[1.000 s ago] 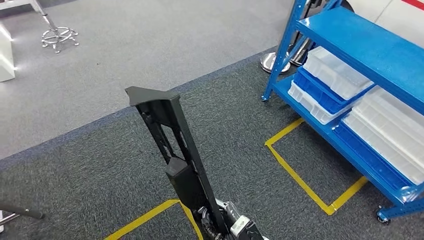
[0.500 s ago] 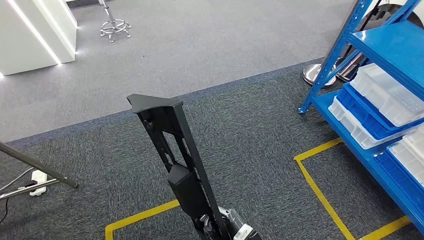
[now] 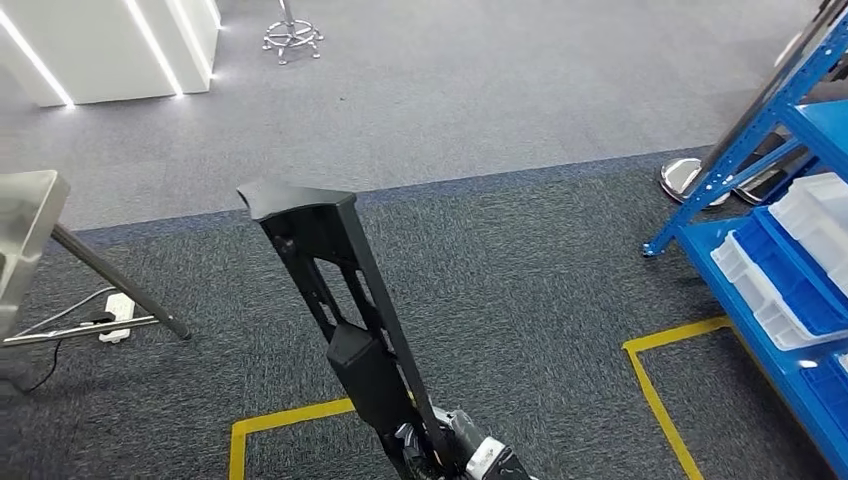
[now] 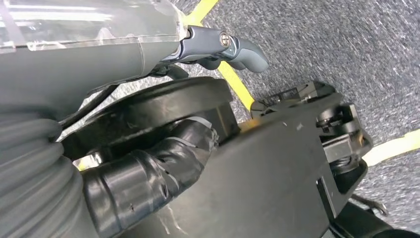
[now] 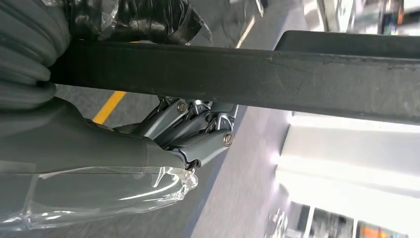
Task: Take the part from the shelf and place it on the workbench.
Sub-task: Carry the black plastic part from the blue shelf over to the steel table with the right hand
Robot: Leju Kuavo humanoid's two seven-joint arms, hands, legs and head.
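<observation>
The long black part (image 3: 335, 300) stands nearly upright in the middle of the head view, its flat cap leaning up and to the left over the dark carpet. A hand (image 3: 450, 458) grips its lower end at the bottom edge of that view. In the left wrist view my left hand (image 4: 163, 124) presses against the part's lower bracket (image 4: 297, 158), with the grey thumb (image 4: 237, 47) sticking out past it. In the right wrist view the part's black bar (image 5: 257, 74) runs across, and my right hand (image 5: 193, 124) has its fingers curled just beneath it.
A blue shelf (image 3: 790, 250) with white and blue bins stands at the right, a chrome stand base (image 3: 688, 175) by its post. Yellow floor tape (image 3: 655, 395) marks boxes on the carpet. At left are a steel table leg (image 3: 120, 285), a power strip (image 3: 118, 305) and a white lit block (image 3: 110, 50).
The whole picture has swung left: the shelf has slid toward the right edge, and the white block and steel table have come in at left. The part keeps its place in my hands.
</observation>
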